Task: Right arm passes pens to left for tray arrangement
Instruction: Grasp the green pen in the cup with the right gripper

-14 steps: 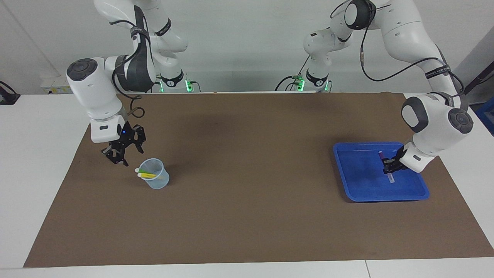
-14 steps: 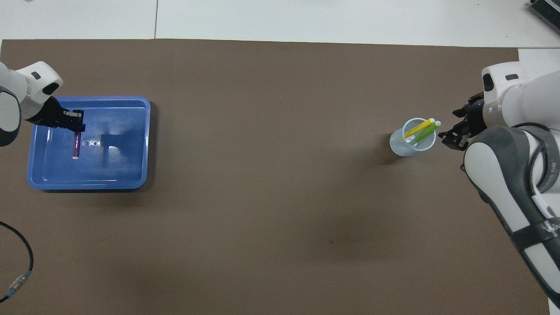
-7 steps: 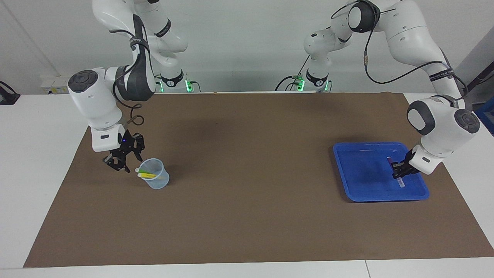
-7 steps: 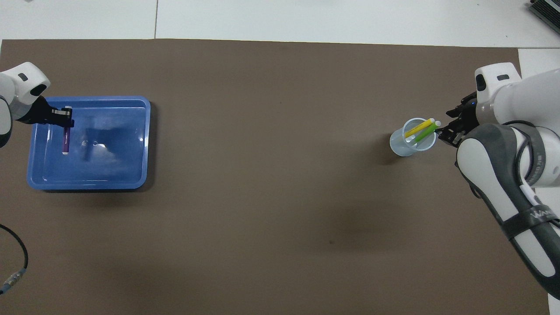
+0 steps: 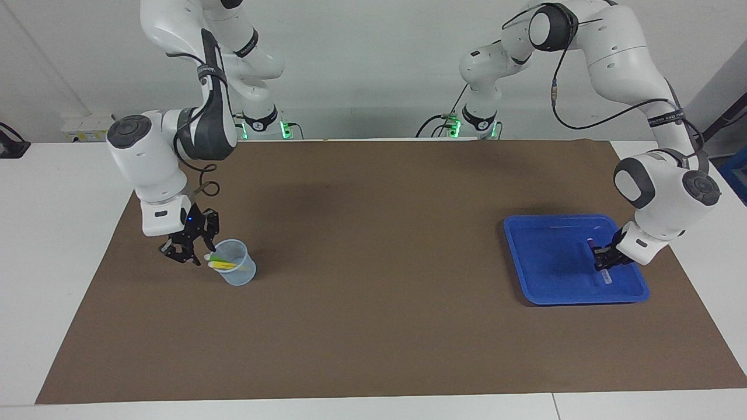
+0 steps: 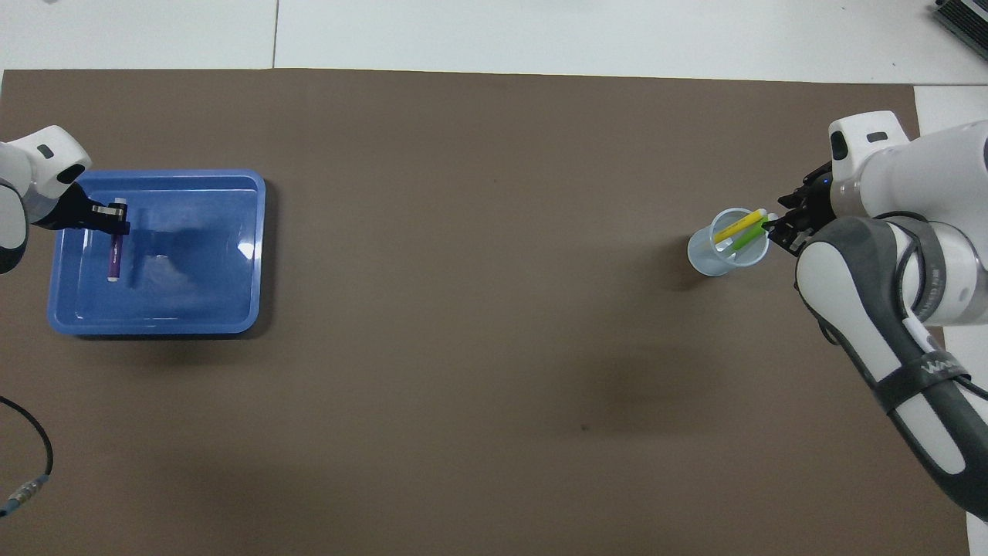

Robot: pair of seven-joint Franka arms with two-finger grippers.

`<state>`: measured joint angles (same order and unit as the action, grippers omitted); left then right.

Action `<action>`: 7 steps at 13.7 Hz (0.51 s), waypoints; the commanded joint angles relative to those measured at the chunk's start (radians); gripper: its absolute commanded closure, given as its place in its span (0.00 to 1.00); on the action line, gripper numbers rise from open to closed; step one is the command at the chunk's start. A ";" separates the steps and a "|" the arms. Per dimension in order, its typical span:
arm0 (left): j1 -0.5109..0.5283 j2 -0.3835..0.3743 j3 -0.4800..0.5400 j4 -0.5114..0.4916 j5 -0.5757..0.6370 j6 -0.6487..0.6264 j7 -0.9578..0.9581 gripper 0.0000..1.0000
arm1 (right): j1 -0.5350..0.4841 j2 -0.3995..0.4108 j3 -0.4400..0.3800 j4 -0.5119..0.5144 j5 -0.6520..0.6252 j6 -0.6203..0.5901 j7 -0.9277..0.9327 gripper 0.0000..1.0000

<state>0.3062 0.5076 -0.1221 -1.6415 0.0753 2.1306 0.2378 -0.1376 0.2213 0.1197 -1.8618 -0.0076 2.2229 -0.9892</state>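
Note:
The blue tray (image 5: 548, 256) lies at the left arm's end of the table, also in the overhead view (image 6: 193, 286). My left gripper (image 5: 604, 261) is low inside it, shut on the purple pen (image 6: 114, 259), which lies close to the tray floor near the rim. The yellow pen (image 5: 224, 266) and the green pen (image 5: 220, 259) lean in a small translucent cup (image 5: 236, 271) at the right arm's end. My right gripper (image 5: 187, 248) is open, right beside the cup at the pens' white caps; it also shows in the overhead view (image 6: 779, 224).
A brown mat (image 5: 373, 280) covers the table between the cup and the tray. The left arm's own black cable (image 6: 31, 463) hangs in the air over the mat's edge.
My right gripper has come down and in toward the cup and the pen caps. My left gripper has carried the purple pen toward the tray's rim at the left arm's end and lowered it.

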 commanded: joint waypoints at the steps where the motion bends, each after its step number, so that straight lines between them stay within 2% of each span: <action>1: 0.024 -0.032 -0.008 -0.069 0.018 0.035 0.012 1.00 | -0.005 0.009 0.012 0.000 -0.023 0.020 0.021 0.60; 7: 0.039 -0.041 -0.008 -0.095 0.018 0.043 0.012 1.00 | 0.001 0.015 0.012 -0.007 -0.023 0.021 0.032 0.64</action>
<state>0.3289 0.5009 -0.1226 -1.6955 0.0757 2.1590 0.2413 -0.1328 0.2263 0.1235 -1.8619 -0.0076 2.2230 -0.9845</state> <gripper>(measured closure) 0.828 0.639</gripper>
